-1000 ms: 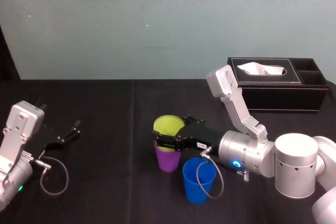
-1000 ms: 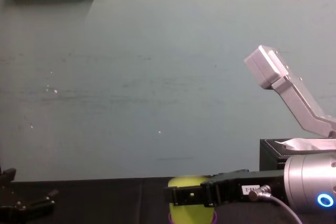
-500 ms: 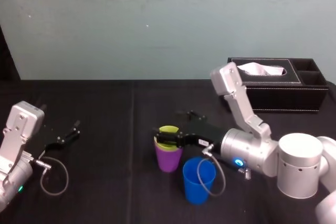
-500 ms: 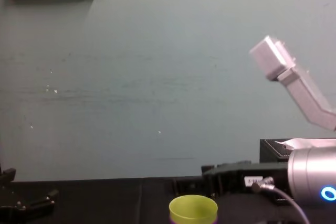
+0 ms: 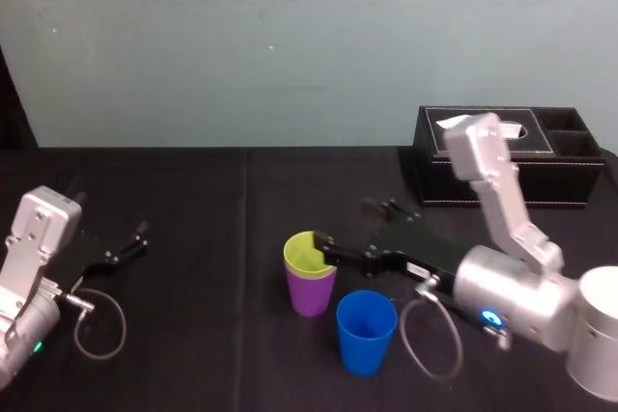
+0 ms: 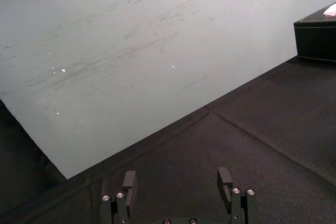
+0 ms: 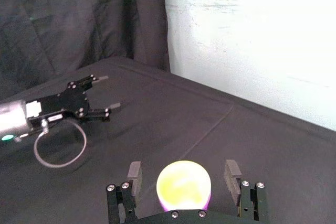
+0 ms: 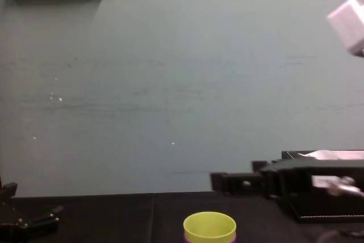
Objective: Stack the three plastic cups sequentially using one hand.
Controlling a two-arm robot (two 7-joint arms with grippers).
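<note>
Your right pincer (image 5: 345, 223) is spread apart beside the yellow-green cup (image 5: 307, 250); swing low and its cable (image 5: 402, 333) might topple the blue cup (image 5: 366, 330).

light even | table (image 5: 193, 335) dark | wall (image 7: 252, 35) glares white, right wrist view

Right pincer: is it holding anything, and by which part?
Nothing is held. The right pincer stands open beside the yellow-green cup nested in the purple cup. The left pincer is parked, open.

Silver right arm (image 5: 512, 282), blue ring light (image 5: 491, 317), grey cable (image 5: 425, 349), white-labelled black right gripper (image 5: 352, 227); silver left arm (image 5: 34, 238), green light (image 5: 37, 345), black left gripper (image 6: 177, 182).
</note>
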